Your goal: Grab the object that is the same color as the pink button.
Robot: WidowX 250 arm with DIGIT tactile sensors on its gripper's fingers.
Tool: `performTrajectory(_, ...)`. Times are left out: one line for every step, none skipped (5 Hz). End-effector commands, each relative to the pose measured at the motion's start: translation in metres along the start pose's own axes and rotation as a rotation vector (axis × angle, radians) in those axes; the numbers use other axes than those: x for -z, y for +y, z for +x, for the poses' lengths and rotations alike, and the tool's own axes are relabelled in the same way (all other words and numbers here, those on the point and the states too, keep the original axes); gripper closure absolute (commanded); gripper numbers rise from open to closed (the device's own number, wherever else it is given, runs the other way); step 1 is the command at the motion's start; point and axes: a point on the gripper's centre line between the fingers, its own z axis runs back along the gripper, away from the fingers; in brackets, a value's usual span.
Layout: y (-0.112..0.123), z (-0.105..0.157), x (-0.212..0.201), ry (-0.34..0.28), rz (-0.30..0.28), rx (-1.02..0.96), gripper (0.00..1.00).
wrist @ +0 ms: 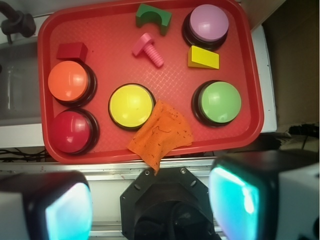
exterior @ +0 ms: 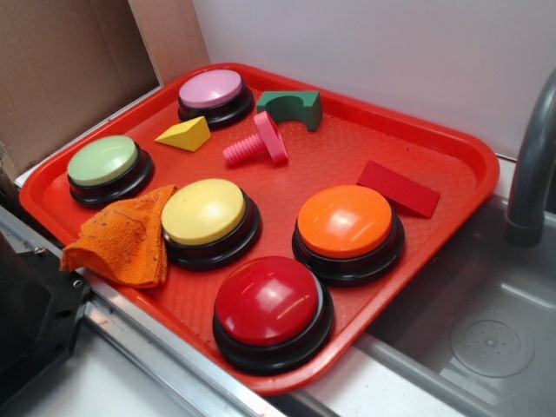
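Gripper (wrist: 152,200) stood wide apart, grasping nothing, high above tray's (wrist: 150,100) near edge; pink bolt (wrist: 148,50) lay on its side well ahead, slightly left, at tray's far end between green arch block (wrist: 152,16) and yellow wedge (wrist: 203,58), near pink button (wrist: 209,22); looked light, stiff, smooth plastic (probably rolls); ribbed shaft judged best hold, across threads.
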Motion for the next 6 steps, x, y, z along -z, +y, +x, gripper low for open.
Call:
performTrajectory(0.000,0.000,0.000,0.000,0.000,0.000,0.00)
performTrajectory(0.004,0.026,0.022,-0.040,0.007,0.017,0.00)
performTrajectory(0.008,0.056,0.050,-0.091,0.039,0.011,0.00)
performTrajectory(0.014,0.091,0.086,-0.156,0.074,0.007,0.00)
performTrajectory(0.012,0.125,0.122,-0.184,0.079,0.027,0.00)
performTrajectory(0.006,0.147,0.153,-0.169,0.095,0.007,0.00)
